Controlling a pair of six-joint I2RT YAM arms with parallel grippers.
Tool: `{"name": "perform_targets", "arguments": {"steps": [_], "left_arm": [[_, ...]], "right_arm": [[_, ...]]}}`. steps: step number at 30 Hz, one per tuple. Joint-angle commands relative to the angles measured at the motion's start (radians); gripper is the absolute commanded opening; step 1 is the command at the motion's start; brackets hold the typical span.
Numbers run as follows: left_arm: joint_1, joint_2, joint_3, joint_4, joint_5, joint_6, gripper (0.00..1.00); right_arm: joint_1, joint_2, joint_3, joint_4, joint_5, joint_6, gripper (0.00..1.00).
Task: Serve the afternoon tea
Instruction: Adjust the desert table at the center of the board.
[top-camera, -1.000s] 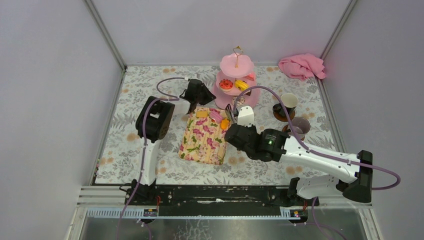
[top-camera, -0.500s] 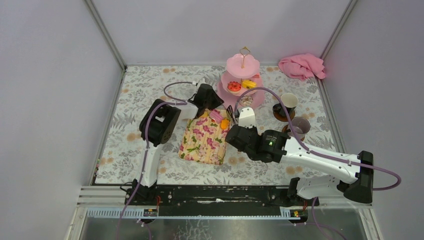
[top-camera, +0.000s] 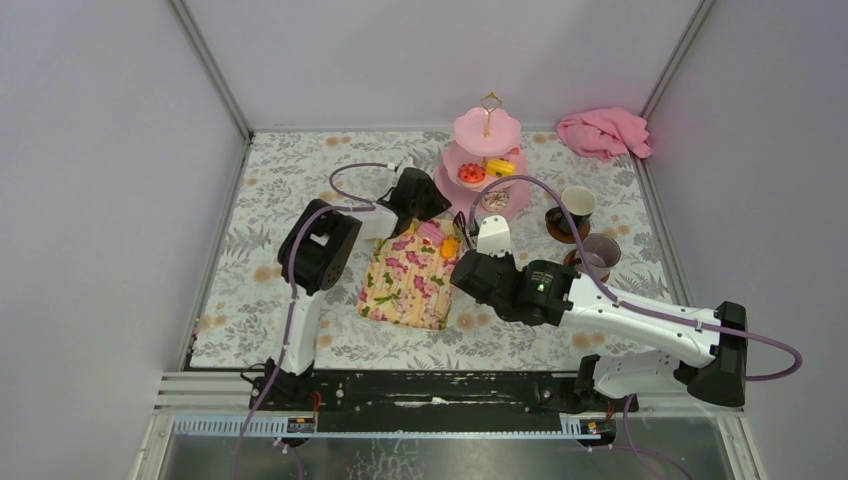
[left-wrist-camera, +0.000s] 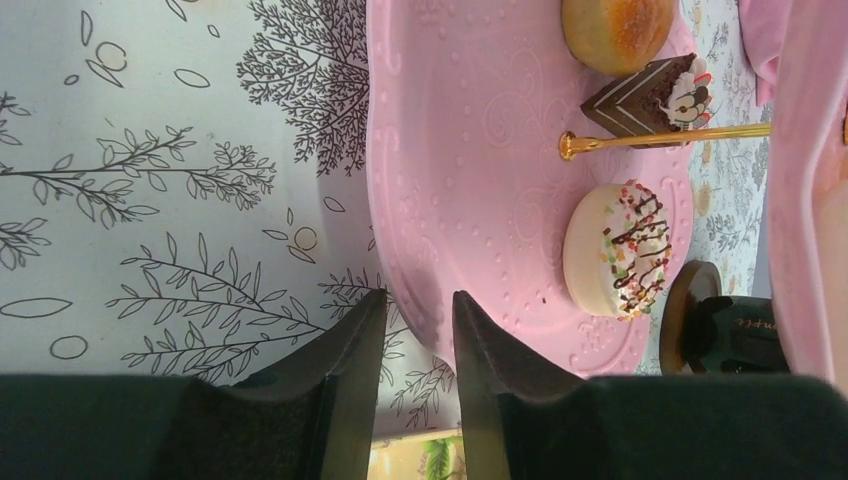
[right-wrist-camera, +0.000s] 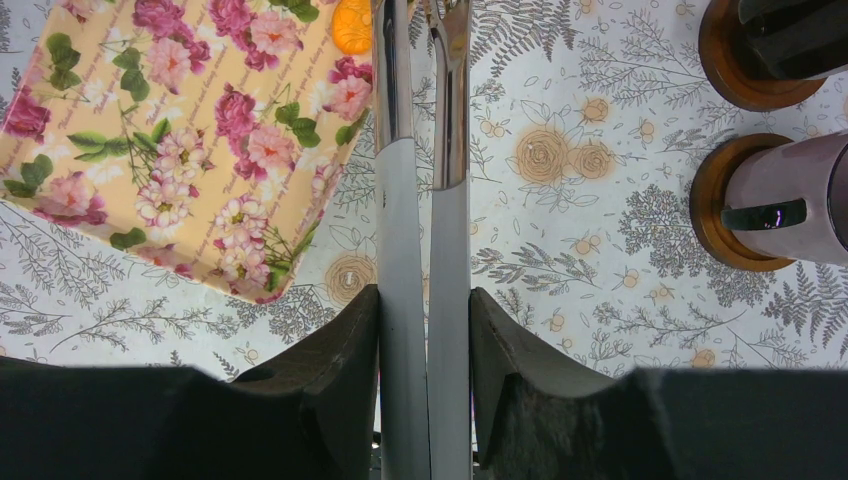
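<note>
From above, the pink three-tier stand (top-camera: 486, 128) stands at the far middle of the tabletop (top-camera: 280, 200). A black mug (top-camera: 575, 205) and a grey mug (top-camera: 600, 250) are to its right, a floral tray (top-camera: 405, 285) in front, and a pink cloth (top-camera: 603, 132) in the far right corner.

The left wrist view gives the lowest plate up close, with a sprinkled white cake (left-wrist-camera: 615, 250) and a chocolate slice (left-wrist-camera: 650, 95). The left end effector (left-wrist-camera: 418, 330) has its fingers slightly apart at that plate's rim.

The right wrist view shows the right end effector (right-wrist-camera: 424, 300) clamped on metal tongs (right-wrist-camera: 398, 220), their tips beside an orange cake (right-wrist-camera: 352, 25) on the tray.

A pale leaf-print cover lies over the tabletop, and plain pale walls enclose it.
</note>
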Motion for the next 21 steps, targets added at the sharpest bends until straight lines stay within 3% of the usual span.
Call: {"name": "perform_targets", "arguments": {"steps": [1,21], "left_arm": [[0.017,-0.044,0.004,-0.058,-0.034,0.049,0.4],[0.099,-0.003,0.087,-0.004,0.015,0.09,0.45]], "right_arm": [[0.01,-0.018,0.016,0.039,0.016,0.001,0.31],[0.009,0.032,0.049,0.044,0.006,-0.021,0.31]]}}
